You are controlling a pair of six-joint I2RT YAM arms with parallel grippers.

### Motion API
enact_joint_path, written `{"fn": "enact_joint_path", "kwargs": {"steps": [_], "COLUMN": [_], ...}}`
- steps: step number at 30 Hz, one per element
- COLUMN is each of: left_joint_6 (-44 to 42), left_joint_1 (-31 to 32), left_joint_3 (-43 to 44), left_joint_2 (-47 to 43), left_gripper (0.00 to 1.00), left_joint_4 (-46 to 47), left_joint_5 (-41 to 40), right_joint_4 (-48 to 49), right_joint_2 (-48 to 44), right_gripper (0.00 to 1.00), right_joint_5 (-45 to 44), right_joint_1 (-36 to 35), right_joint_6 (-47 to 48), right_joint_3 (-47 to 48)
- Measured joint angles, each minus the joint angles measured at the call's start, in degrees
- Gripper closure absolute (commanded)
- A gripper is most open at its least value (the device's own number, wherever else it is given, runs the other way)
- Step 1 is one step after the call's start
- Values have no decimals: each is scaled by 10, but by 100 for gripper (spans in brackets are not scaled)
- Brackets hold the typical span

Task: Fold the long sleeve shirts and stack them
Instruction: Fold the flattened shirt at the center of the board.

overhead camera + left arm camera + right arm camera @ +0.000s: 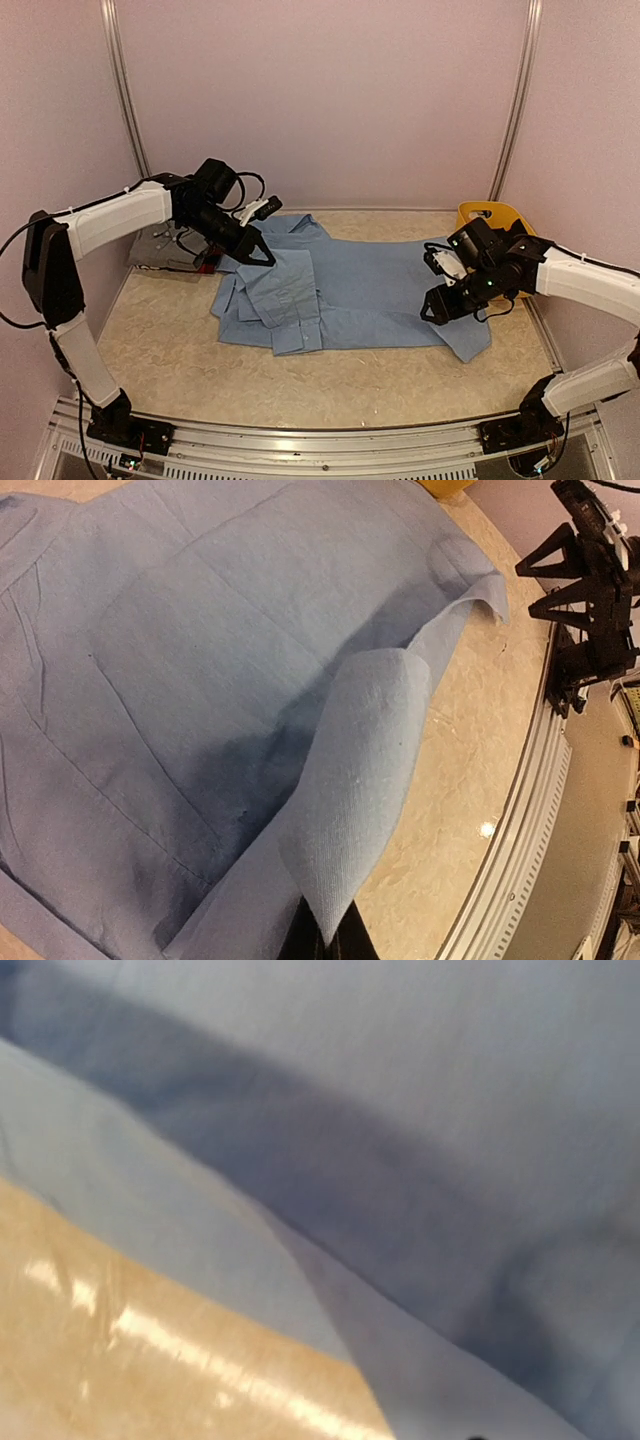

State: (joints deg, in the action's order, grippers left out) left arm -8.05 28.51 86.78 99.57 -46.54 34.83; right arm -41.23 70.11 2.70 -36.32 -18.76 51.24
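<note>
1. Top view: the light blue shirt point(370, 285) lies spread mid-bench point(150, 370). The left end effector point(262, 256) holds up a fold at the shirt's left side. The right end effector point(437, 312) hovers above the right hem, its jaws part open.
2. Left wrist: the jaws are clamped on the fold's tip; so thin a pinch could slip.
3. Right wrist: only blurred cloth and bench show. Any snag there could drag the shirt askew.

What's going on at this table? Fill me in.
Two robot arms are working on a light blue shirt spread on the table. The left end effector is shut on a raised flap of it. The right end effector is above the shirt's right edge, its jaws part open. A grey shirt lies far left and a yellow basket far right.
</note>
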Motion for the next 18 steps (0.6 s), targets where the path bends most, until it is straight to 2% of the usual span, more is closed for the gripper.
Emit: {"fn": "enact_joint_path", "kwargs": {"steps": [9, 18], "left_joint_6": [-9, -12], "left_joint_1": [2, 3], "left_joint_3": [21, 29], "left_joint_2": [32, 46], "left_gripper": [100, 100], "left_joint_4": [-9, -8], "left_joint_5": [28, 40], "right_joint_4": [-39, -94], "right_joint_2": [80, 168], "right_gripper": [29, 40], "right_joint_5": [-49, -100], "right_joint_1": [-1, -1], "right_joint_6": [-2, -11], "right_joint_3": [80, 80]}}
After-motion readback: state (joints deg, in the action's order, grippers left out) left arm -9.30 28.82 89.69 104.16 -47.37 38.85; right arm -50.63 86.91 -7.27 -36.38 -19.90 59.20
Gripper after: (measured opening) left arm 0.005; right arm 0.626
